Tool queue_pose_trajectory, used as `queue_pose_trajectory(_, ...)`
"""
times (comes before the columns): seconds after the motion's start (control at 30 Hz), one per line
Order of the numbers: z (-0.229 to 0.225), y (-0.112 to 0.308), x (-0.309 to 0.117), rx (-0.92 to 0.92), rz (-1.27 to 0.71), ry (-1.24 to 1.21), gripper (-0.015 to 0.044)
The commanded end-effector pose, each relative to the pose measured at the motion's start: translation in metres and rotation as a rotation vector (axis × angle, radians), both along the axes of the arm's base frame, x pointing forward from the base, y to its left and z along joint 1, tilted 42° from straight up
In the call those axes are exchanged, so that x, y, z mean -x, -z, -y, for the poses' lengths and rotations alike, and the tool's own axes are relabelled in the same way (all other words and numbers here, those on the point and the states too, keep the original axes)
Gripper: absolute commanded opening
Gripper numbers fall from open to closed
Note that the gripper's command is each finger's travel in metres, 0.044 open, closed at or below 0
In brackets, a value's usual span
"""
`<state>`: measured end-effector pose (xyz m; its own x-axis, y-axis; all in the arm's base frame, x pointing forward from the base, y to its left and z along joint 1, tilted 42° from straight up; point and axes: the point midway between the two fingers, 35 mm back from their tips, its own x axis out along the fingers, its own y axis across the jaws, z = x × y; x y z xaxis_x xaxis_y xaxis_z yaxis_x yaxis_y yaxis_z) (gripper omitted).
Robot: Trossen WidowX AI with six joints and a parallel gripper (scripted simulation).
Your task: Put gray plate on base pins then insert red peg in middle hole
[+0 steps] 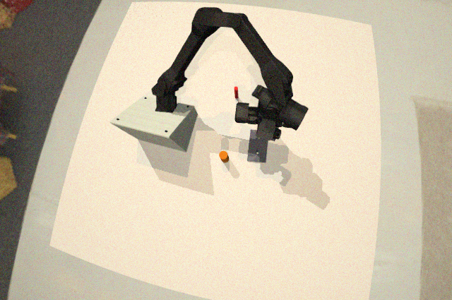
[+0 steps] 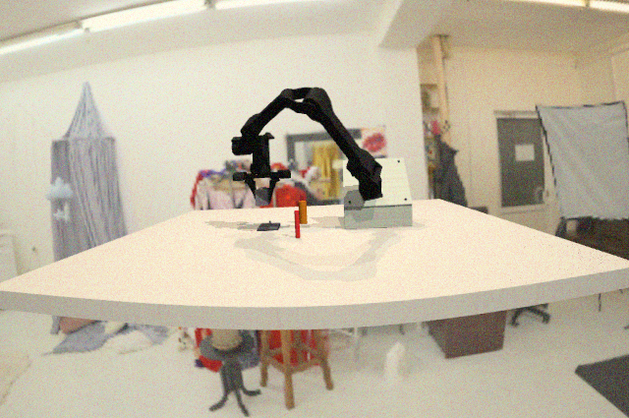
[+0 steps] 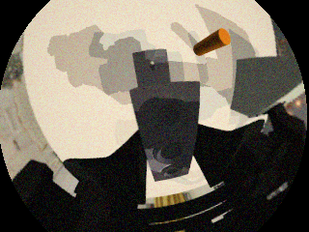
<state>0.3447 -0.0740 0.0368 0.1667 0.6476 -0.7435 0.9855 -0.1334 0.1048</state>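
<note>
We have the claw closed on the gray plate, its fingers gripping the piece from either side and holding it up off the white tabletop. Below the claw we see the dark base lying flat on the table, apart from the plate, with one small pin in sight; in the wrist view, the plate covers the near end of the base. From above, the claw hides part of that base from us, and we cannot make out the plate there. Near the claw but lower down, the red peg stands upright on the table, outside the grip and out of the plate. The orange cylinder also stands upright below the claw's level, just off to the side of the base. Well apart from the claw, the black arm rises from the pale wedge-shaped mount, arching high over the table between them
</note>
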Motion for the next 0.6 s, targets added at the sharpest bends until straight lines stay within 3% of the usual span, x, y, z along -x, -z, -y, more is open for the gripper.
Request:
queue_pose_trajectory(0.0, 0.005, 0.014, 0.001, 0.001, -0.004, 0.001, 0.0)
queue_pose_trajectory(0.57, 0.019, 0.066, 0.003, -0.001, -0.005, 0.004, 0.0)
